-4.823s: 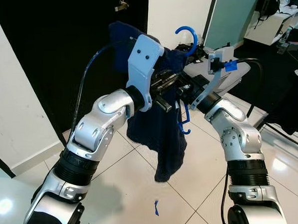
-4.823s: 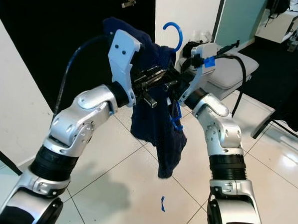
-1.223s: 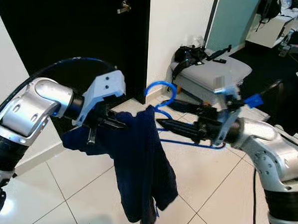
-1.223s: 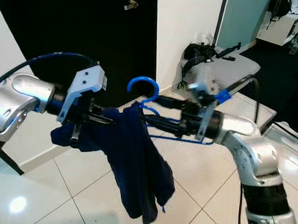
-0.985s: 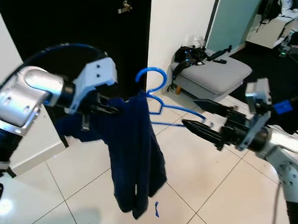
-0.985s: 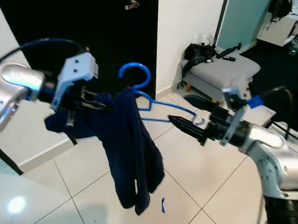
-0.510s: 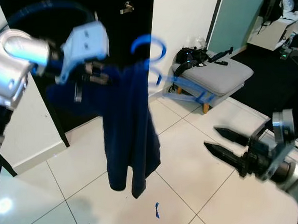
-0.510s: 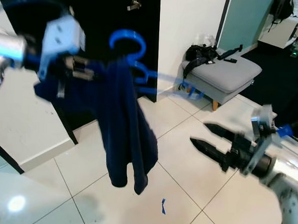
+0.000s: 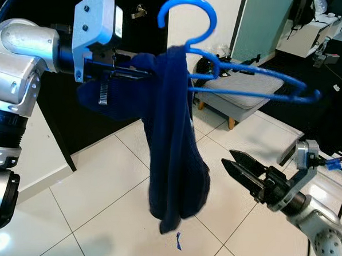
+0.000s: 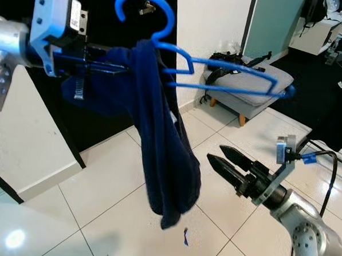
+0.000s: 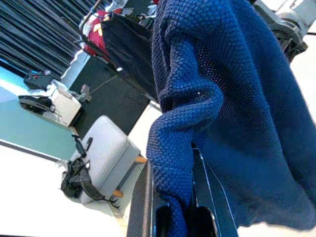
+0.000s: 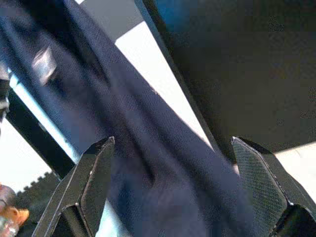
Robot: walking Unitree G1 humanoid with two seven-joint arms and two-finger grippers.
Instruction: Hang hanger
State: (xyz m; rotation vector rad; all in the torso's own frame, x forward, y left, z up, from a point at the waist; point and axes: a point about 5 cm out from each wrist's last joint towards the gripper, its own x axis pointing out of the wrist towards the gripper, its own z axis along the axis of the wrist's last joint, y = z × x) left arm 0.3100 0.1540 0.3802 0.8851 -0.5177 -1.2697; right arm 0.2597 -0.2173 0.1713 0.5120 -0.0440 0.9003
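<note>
A blue plastic hanger is held high in front of me, hook upward and its bar pointing right. A navy knit garment is draped over its left shoulder and hangs down long. My left gripper is shut on that cloth-covered end of the hanger; in the left wrist view the knit is bunched between the two black fingers. Low on the right, my right gripper is open with nothing in it, below the hanger and just right of the garment's lower part.
A grey padded stool with a black bag on it stands behind the hanger. At the back left is a black door with a brass handle. The floor is white tile, with a small blue scrap under the garment. Dark furniture stands far right.
My left arm has lifted the hanger and garment higher. My right gripper, which had let go of the hanger a second ago, has sunk low to the right and stays open.
</note>
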